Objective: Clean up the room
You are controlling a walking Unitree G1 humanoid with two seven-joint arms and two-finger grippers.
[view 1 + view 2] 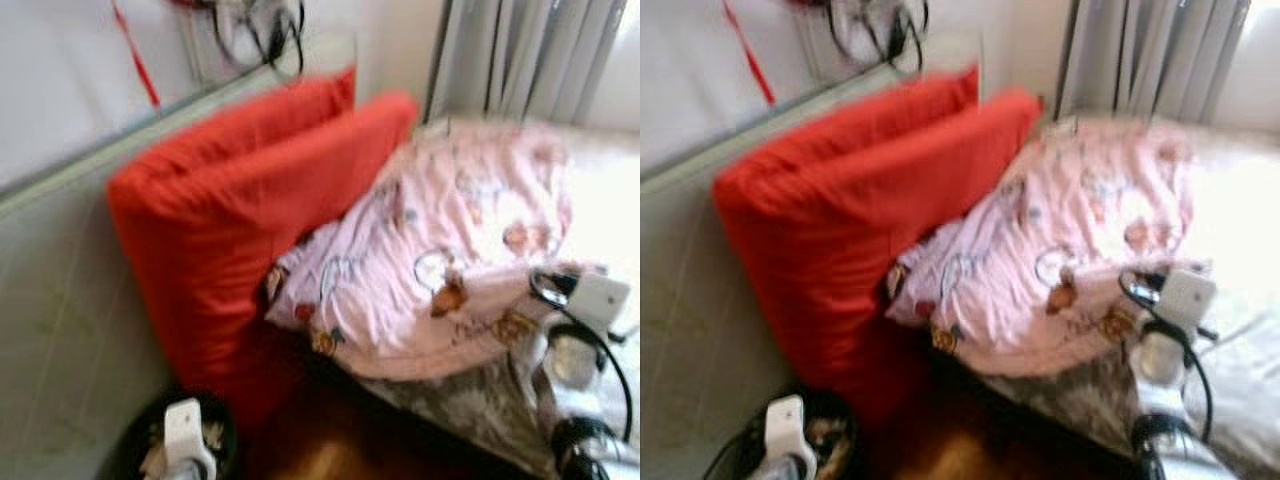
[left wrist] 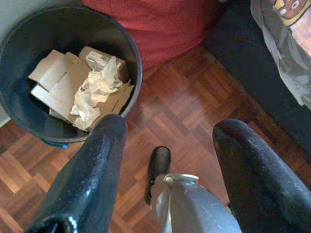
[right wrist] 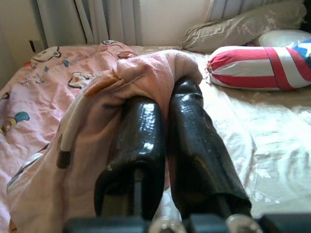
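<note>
A Unitree G1 humanoid stands at the side of a bed, its right gripper (image 3: 167, 102) pinched tight on a fold of a pink cartoon-printed duvet (image 1: 450, 250). In the right wrist view the two black fingers (image 3: 138, 145) press together with almost no gap, the pink cloth draped over their tips and hanging down one side. The duvet lies bunched in a heap on the near part of the bed, spilling toward the edge, where a pale cream bedsheet (image 3: 252, 141) shows beyond it. Farther along the bed rest a red, white and blue striped bolster cushion (image 3: 257, 68) and, behind it, a grey-beige pillow (image 3: 238, 29).

A large red folded mattress stands on edge between the duvet and the pale wall. Grey curtains (image 1: 520, 60) hang behind the bed.

The left gripper (image 2: 170, 145) hangs low over brown parquet flooring (image 2: 184, 92), its fingers spread wide apart and holding nothing. Just beside it sits a round black waste bin (image 2: 127, 39), which contains flattened brown cardboard pieces (image 2: 58, 82) and a crumpled white wrapper (image 2: 97, 92). The bin stands on the floor near the foot of the red mattress. Head-camera views are blurred.
</note>
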